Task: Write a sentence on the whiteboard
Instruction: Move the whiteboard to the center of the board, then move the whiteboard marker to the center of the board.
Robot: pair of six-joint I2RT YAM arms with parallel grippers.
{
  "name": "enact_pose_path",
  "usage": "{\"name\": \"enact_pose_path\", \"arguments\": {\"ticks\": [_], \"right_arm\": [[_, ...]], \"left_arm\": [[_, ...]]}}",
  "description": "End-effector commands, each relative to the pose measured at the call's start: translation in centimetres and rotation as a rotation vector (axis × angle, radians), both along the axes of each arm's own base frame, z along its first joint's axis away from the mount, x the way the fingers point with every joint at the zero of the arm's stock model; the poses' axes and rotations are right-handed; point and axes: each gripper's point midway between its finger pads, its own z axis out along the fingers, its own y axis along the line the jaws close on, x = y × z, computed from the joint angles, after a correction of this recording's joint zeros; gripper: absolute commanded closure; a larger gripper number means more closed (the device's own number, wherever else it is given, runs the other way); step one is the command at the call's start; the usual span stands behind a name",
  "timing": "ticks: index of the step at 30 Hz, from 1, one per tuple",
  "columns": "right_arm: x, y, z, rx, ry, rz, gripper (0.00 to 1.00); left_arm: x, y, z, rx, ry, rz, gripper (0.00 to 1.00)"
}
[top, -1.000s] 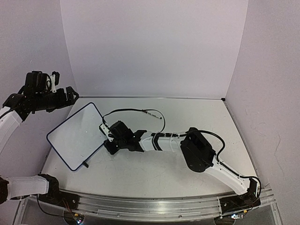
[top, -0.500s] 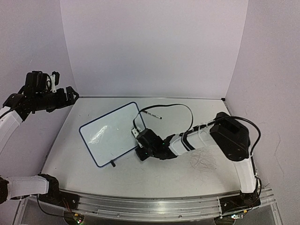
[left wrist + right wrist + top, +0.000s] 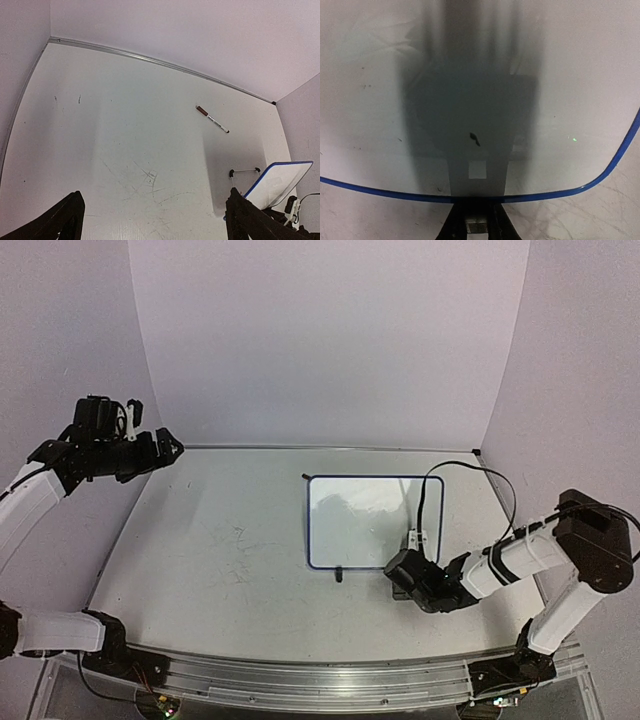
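The whiteboard (image 3: 350, 525) sits on the bench (image 3: 220, 570) with its long edges running side to side in the top view. From the left wrist camera it looks tipped up with two black feet showing, though it's hard to say how much of it rests on the bench.

The right end effector (image 3: 405, 570) is at the board's near right corner and is clamped onto the blue frame. In its own camera the fingers (image 3: 492, 220) pinch the frame's near edge dead centre. The board's face there shows glare, the end effector's dark shadow and one tiny black mark (image 3: 475, 139), plus a few specks. A black cable (image 3: 428, 490) off the right arm loops over the board's right side.

The left end effector (image 3: 165, 447) hangs up in the air, well off to the board's left and a bit past its far edge. Its fingers (image 3: 65, 220) are spread wide with nothing between them.

A marker (image 3: 212, 119) with a brown end lies flat on the bench just beyond the board's far left corner. In the top view only a dark bit pokes out there.

Some faint grey scribbles (image 3: 145, 180) mark the bench to the board's left.
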Motion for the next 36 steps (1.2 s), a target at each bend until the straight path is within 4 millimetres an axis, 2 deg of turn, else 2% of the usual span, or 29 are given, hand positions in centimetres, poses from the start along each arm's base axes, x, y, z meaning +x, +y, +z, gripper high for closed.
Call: {"name": "enact_pose_path", "arguments": {"ticks": [1, 5, 8, 10, 15, 18, 21, 24, 28, 33, 35, 36], "right_arm": [[-0.1, -3.7, 1.7, 0.052, -0.107, -0.199, 1.0], [-0.1, -4.2, 1.5, 0.023, -0.116, -0.206, 1.0], [0.2, -3.7, 1.2, -0.011, -0.112, -0.178, 0.99], [0.3, -3.4, 1.2, -0.018, -0.108, -0.163, 0.93], [0.1, -3.1, 2.1, 0.019, -0.108, -0.142, 0.57], [-0.5, -3.5, 3.0, 0.06, -0.099, -0.139, 0.24], [-1.4, -4.1, 4.2, 0.105, -0.078, -0.152, 0.11], [-2.4, -5.1, 5.6, 0.149, -0.063, -0.168, 0.08], [-3.3, -6.5, 8.6, 0.236, -0.107, -0.183, 0.07], [-3.8, -7.5, 12.7, 0.327, -0.214, -0.137, 0.07], [-3.8, -7.9, 14.0, 0.341, -0.253, -0.121, 0.08], [-3.9, -8.0, 14.4, 0.346, -0.264, -0.116, 0.08]], "left_arm": [[1.1, -1.8, -0.5, -0.062, -0.013, -0.043, 0.01], [1.5, -3.7, -2.4, -0.098, 0.019, -0.076, 0.01], [1.9, -5.8, -4.2, -0.126, 0.063, -0.12, 0.01], [2.2, -7.3, -5.3, -0.132, 0.083, -0.145, 0.01], [3.4, -11.9, -8.0, -0.142, 0.13, -0.216, 0.02], [4.6, -15.4, -9.4, -0.146, 0.149, -0.278, 0.02], [6.2, -18.5, -11.5, -0.157, 0.203, -0.332, 0.03], [8.9, -21.5, -13.3, -0.17, 0.243, -0.349, 0.09], [12.4, -25.1, -15.0, -0.175, 0.247, -0.331, 0.11], [17.0, -29.5, -17.0, -0.13, 0.17, -0.315, 0.12], [18.6, -31.6, -16.9, -0.152, 0.112, -0.36, 0.12], [19.3, -32.6, -16.2, -0.179, 0.077, -0.381, 0.13]]}}
